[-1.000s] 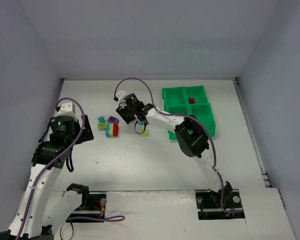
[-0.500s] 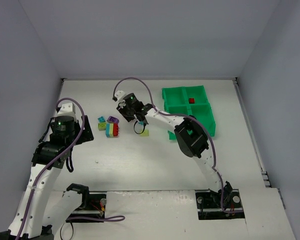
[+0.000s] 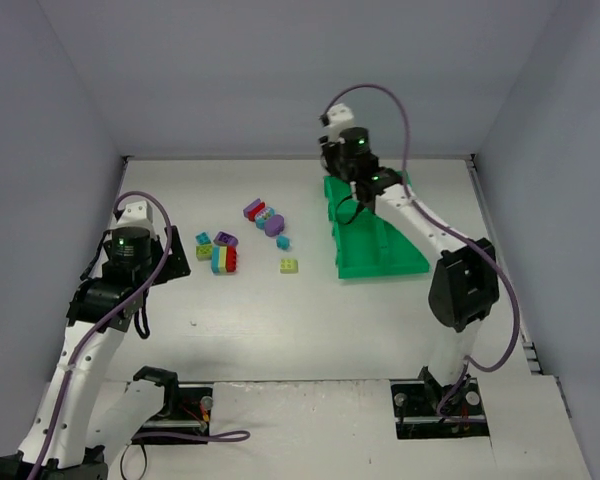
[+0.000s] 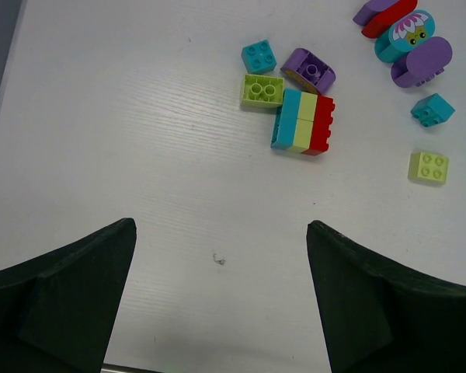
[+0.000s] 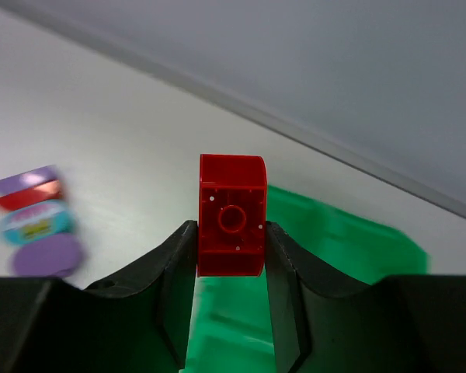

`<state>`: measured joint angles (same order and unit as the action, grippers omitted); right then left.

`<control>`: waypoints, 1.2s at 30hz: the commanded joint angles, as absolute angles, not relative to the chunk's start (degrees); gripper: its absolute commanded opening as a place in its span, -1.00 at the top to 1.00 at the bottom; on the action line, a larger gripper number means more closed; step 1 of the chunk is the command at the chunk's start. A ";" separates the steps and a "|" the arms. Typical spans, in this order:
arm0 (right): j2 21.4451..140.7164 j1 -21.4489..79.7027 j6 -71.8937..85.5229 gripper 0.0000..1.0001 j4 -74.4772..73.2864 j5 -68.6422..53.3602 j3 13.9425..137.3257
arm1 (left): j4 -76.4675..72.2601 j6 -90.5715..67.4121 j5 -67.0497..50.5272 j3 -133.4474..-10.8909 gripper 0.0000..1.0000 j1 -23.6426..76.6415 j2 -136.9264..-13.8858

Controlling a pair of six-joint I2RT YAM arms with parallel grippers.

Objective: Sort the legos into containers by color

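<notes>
**Step in hand:** delivery of one red piece.

**Right claw** (image 5: 232, 233): clamped on a small red plastic lego brick (image 5: 232, 214), its hollow underside toward the wrist camera. It is held in the air above the far-left corner of the bright green plastic tray (image 3: 385, 250).

**Next move, as judged:** settle over the compartment meant for red, lower, and part the fingers. The tray's dividing walls read poorly from above, so I cannot tell which compartment lies beneath.

**Left claw** (image 4: 220, 249): fingers apart, empty, hovering over the white desk (image 3: 280, 330) near the loose bricks.

**On the desk, well left of the tray:**
- stacked teal, yellow-green and red block (image 4: 303, 120)
- yellow-green brick (image 4: 262, 90), touching the block
- rounded purple brick (image 4: 308, 71)
- small teal brick (image 4: 259, 56)
- flat yellow-green square (image 4: 429, 166)
- small teal cube (image 4: 432, 109)
- joined purple, red and teal piece (image 4: 404, 35)

**Obstacles:** nothing stands between the right claw and the tray. The stacked block probably needs pulling apart before its colours can be sorted.
</notes>
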<state>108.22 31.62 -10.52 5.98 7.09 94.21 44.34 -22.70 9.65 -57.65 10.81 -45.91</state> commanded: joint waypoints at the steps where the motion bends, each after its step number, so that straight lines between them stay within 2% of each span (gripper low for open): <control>1: 105.38 22.87 -7.39 1.00 8.70 11.43 90.89 | 40.43 -23.73 8.35 -60.03 -0.69 11.07 -46.93; 6: 107.39 12.51 -2.03 1.00 8.70 8.62 88.86 | 39.82 -24.26 8.00 -59.94 -0.69 11.07 -47.20; 13: 114.08 8.00 -0.62 1.00 7.30 5.80 92.11 | 40.60 -24.17 7.47 -60.03 -0.68 11.07 -46.76; 15: 114.61 8.00 -0.27 0.85 7.12 3.97 92.11 | 40.69 -24.26 7.56 -59.77 -0.68 11.07 -46.32; 16: 114.87 7.91 -0.18 0.66 7.03 3.61 92.20 | 40.69 -24.26 7.56 -59.68 -0.68 11.07 -46.32; 18: 115.57 8.00 0.00 0.49 6.86 3.17 92.28 | 40.52 -24.26 7.12 -59.50 -0.68 11.07 -46.32; 19: 116.01 8.00 0.00 0.32 6.33 2.82 92.72 | 40.34 -24.26 6.77 -59.41 -0.69 11.07 -46.32; 21: 115.93 8.09 0.00 0.19 5.80 2.90 93.34 | 40.08 -24.26 6.33 -59.41 -0.68 11.07 -46.32; 22: 115.67 8.09 -0.09 0.01 5.71 2.81 93.51 | 39.90 -24.26 6.07 -59.33 -0.69 11.07 -46.41; 25: 113.04 8.52 -0.09 -0.25 5.63 2.20 93.17 | 39.55 -24.17 6.06 -59.33 -0.68 11.07 -46.58; 32: 103.45 14.66 1.93 -0.27 5.36 1.41 89.30 | 36.65 -24.52 3.96 -58.45 -0.68 11.07 -47.72; 36: 98.01 23.79 4.03 -0.28 5.19 2.11 84.39 | 35.77 -24.52 3.69 -58.54 -0.68 11.07 -48.69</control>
<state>104.64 17.06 1.52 2.46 2.50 86.41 39.99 -23.62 4.56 -57.56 10.83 -47.79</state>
